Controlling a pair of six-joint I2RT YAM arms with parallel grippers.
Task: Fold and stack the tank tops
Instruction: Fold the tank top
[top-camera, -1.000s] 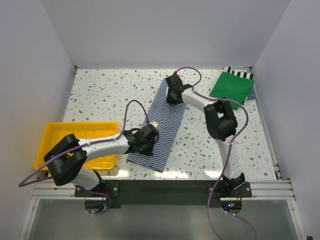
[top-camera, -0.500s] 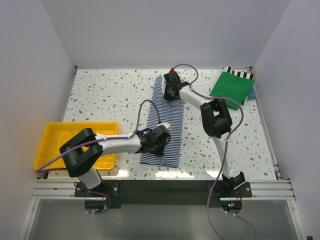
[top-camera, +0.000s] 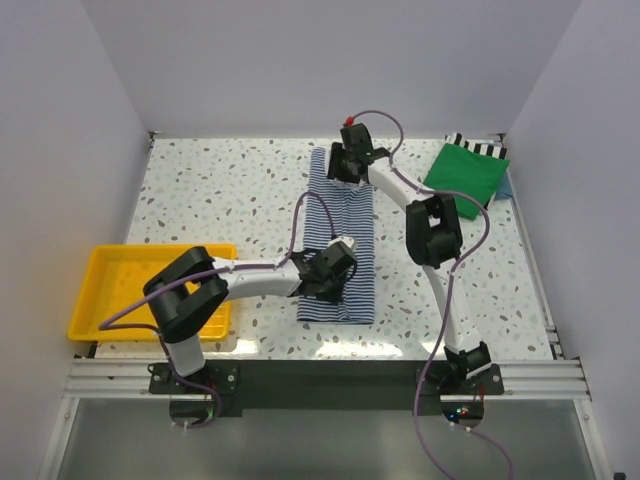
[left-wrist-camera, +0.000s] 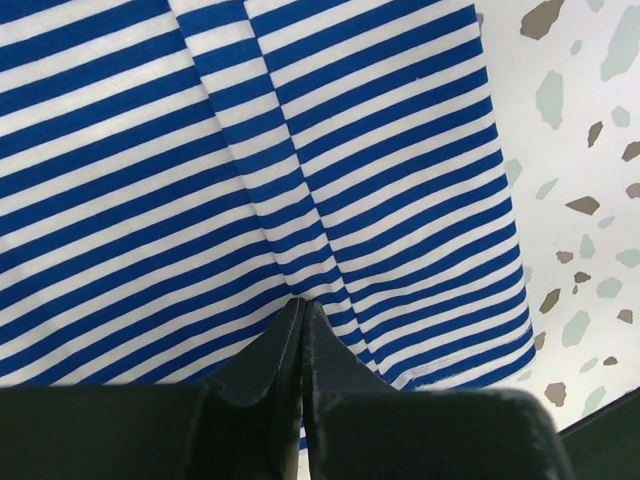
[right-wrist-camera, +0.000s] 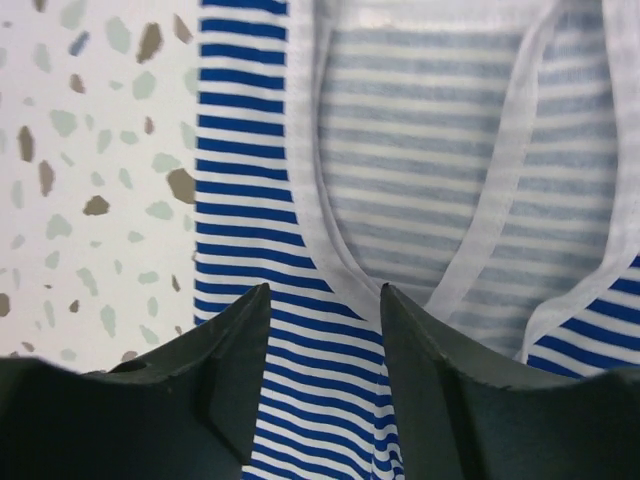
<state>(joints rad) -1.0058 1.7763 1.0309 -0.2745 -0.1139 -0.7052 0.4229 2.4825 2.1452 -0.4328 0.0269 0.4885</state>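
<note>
The navy-and-white striped tank top (top-camera: 345, 212) lies as a long narrow strip down the middle of the table, with its white neck trim at the far end. My left gripper (top-camera: 328, 272) rests on its near part. In the left wrist view the left gripper (left-wrist-camera: 302, 302) is shut, pinching a crease of the striped cloth (left-wrist-camera: 300, 150). My right gripper (top-camera: 345, 166) hovers over the far end. In the right wrist view the right gripper (right-wrist-camera: 325, 292) is open above the strap and trim (right-wrist-camera: 340, 270), holding nothing. The green tank top (top-camera: 462, 180) lies folded at the back right.
A yellow tray (top-camera: 110, 290) stands at the near left, beside the left arm. Under the green top lie a black-and-white striped cloth (top-camera: 478, 147) and a pale blue one (top-camera: 505, 187). White walls close in three sides of the terrazzo table (top-camera: 220, 190).
My left gripper has dragged the near end of the striped top to the right, so the strip now lies straight. The right gripper has opened and let go of the far end.
</note>
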